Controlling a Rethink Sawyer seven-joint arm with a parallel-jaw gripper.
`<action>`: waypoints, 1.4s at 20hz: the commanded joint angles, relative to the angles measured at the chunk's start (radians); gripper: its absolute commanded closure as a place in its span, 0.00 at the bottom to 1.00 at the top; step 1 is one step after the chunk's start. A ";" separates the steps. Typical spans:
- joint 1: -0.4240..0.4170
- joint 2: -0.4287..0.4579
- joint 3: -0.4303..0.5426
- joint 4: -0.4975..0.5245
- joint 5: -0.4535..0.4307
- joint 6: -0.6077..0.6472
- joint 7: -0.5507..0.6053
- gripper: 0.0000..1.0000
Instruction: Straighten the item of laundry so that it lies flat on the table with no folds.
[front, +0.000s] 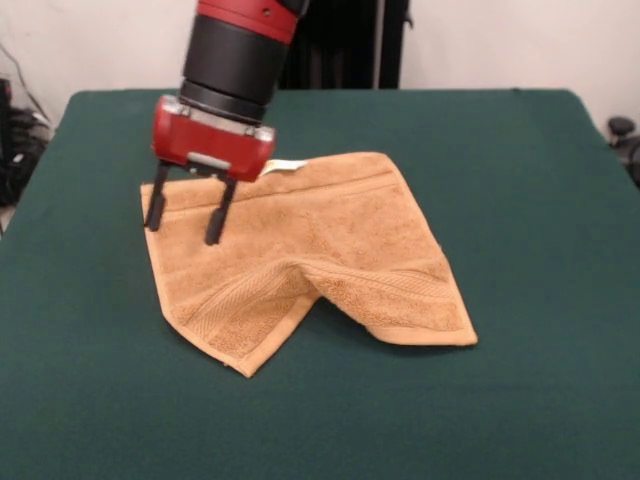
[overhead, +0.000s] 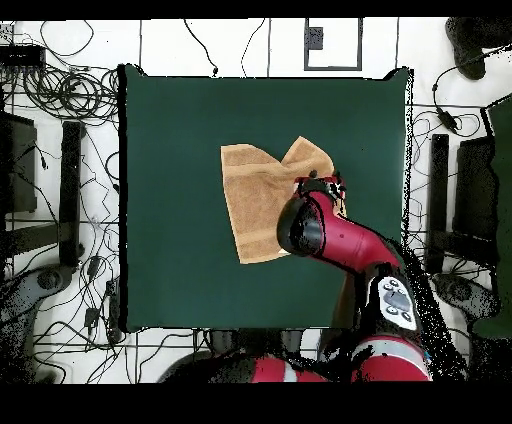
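On the green table (front: 540, 200), rumpled tan towel (front: 330, 260), white tag (front: 285, 165) unreadable, under spread-fingered, empty claw (front: 185, 225).

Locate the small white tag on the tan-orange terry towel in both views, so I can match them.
Front view: the small white tag sits at the tan-orange terry towel's far edge, just right of the red and black claw.
Overhead view: not visible; the arm covers that part of the towel.
Shared landmark: the V-shaped notch in the towel's edge facing away from the robot.

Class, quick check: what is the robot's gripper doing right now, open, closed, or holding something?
Gripper: open, holding nothing, fingers spread at the towel's corner.
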 joint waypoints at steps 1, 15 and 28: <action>-0.062 0.057 0.105 -0.073 0.057 0.064 0.212 0.00; -0.186 0.073 0.303 -0.051 0.161 0.283 0.263 0.00; -0.192 0.048 0.356 0.000 0.255 0.310 0.293 0.00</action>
